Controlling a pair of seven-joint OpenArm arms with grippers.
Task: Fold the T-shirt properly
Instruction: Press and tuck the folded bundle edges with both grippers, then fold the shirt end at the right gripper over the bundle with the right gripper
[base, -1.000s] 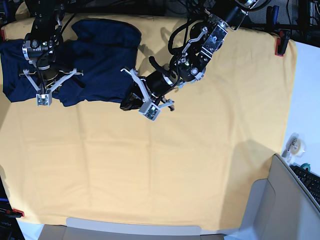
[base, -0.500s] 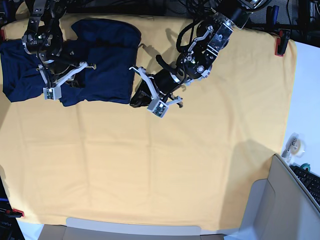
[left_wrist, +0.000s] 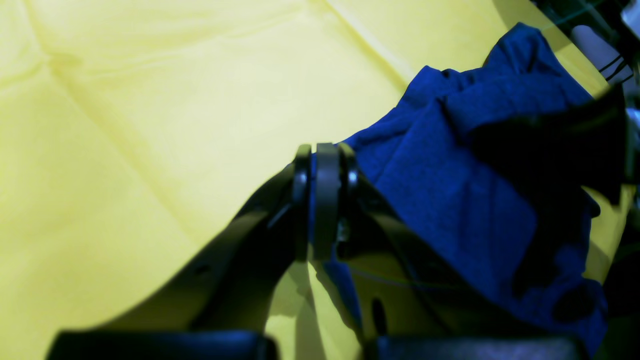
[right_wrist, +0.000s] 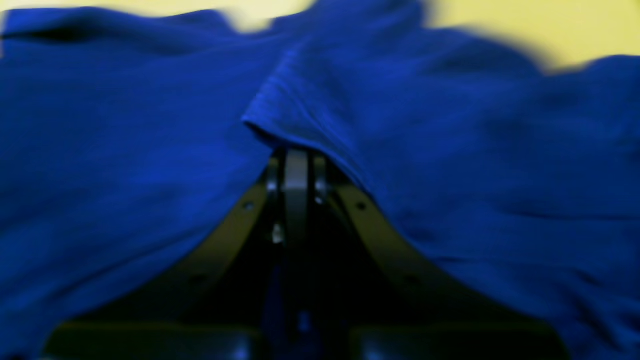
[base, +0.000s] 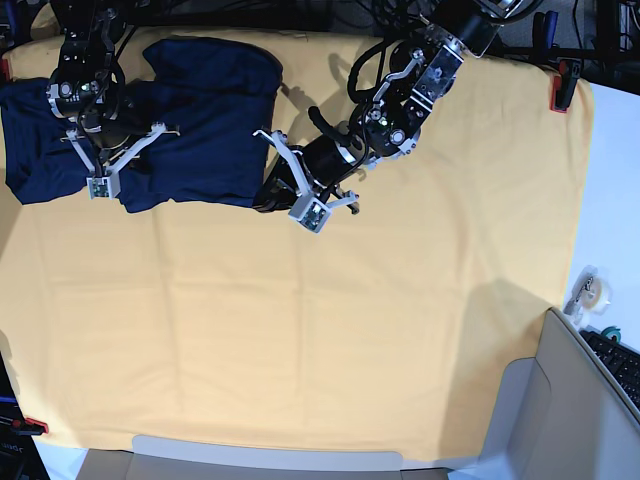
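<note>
On yellow cloth (base: 330, 330) | both grippers pinch T-shirt (base: 215, 120) | wrist views alone show clamped fabric

A big yellow-orange cloth (base: 330, 330) covers the table almost edge to edge, creased in faint lines and evenly lit, with soft shadows across it. Red clamps (base: 565, 85) pin it at the far right corner and at the near left corner. To the right lies a bare white tabletop strip (base: 615, 200) with a roll of clear tape (base: 588, 288) and a keyboard corner (base: 618, 362). A grey bin rim (base: 560, 400) fills the near right corner. Dark cables (base: 560, 25) crowd the far edge.
</note>
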